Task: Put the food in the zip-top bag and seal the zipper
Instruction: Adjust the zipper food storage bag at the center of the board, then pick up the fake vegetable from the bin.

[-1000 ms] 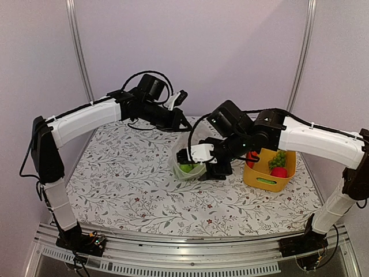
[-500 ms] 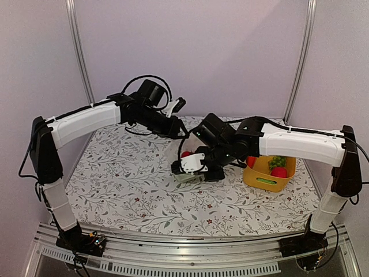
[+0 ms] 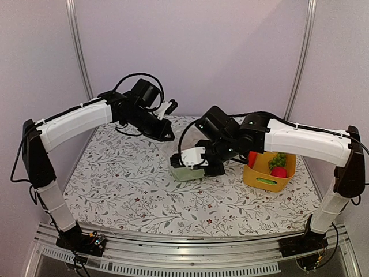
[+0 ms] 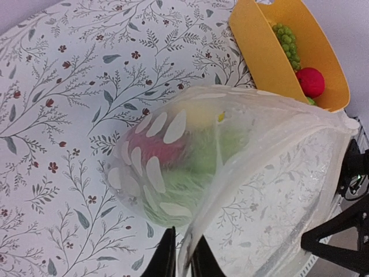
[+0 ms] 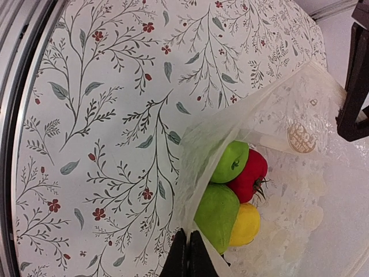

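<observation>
While both grippers have hold of the mouth of the zip-top bag [image 3: 183, 172], I judge that the loading is only partly done. The left gripper [image 4: 183, 261] is almost closed, with the thin film of the rim pinched between its fingers. The right gripper [image 5: 185, 254] is fully closed on the rim at another place. The bag lies on the table [image 3: 115, 179] between the two arms, near the yellow bin [image 3: 266, 178]. Inside it I see green apples [image 5: 229, 161], one red fruit [image 5: 251, 176] and the lemon [image 5: 245, 225]. The grapes [image 4: 286, 36] and another red fruit [image 4: 311, 81] are in the bin, so in my opinion sealing would be too early. To do this step well, I would keep the left pinch firm and a little raised, so that the mouth faces up and nothing rolls out. Then I would free the right one slowly and watch whether the floppy rim falls over the fruits. I would not pull the two sides strongly apart, because the film may slip out.
</observation>
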